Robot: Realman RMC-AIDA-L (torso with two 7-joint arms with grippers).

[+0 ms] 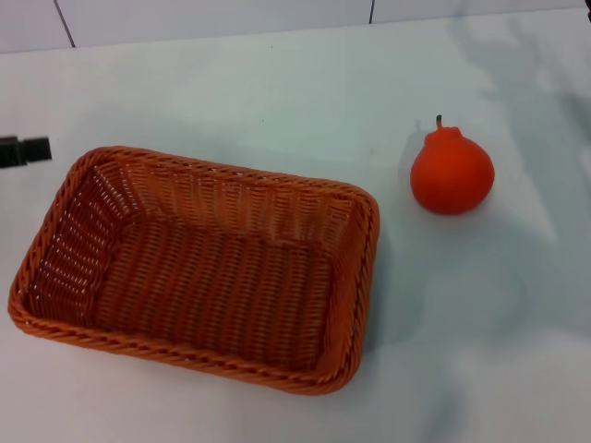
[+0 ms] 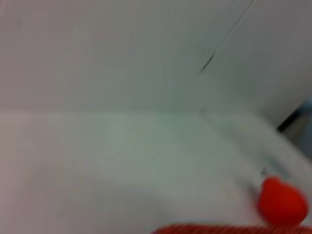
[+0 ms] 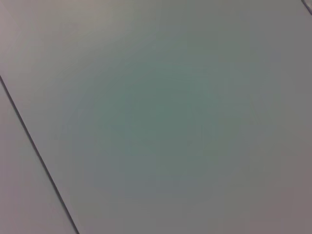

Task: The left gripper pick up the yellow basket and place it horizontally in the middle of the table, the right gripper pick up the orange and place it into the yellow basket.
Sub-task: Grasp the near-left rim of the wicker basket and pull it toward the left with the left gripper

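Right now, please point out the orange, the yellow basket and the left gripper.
the orange (image 1: 452, 175): head view, round body.
the yellow basket (image 1: 355, 286): head view, right-hand rim.
the left gripper (image 1: 23, 150): head view, black finger tip.

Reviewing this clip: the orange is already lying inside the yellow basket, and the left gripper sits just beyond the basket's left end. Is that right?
Not quite. The orange is not in the yellow basket; it stands on the table to the basket's right, apart from it, and the basket holds nothing. The head view shows this. The left gripper does sit just beyond the basket's left end.
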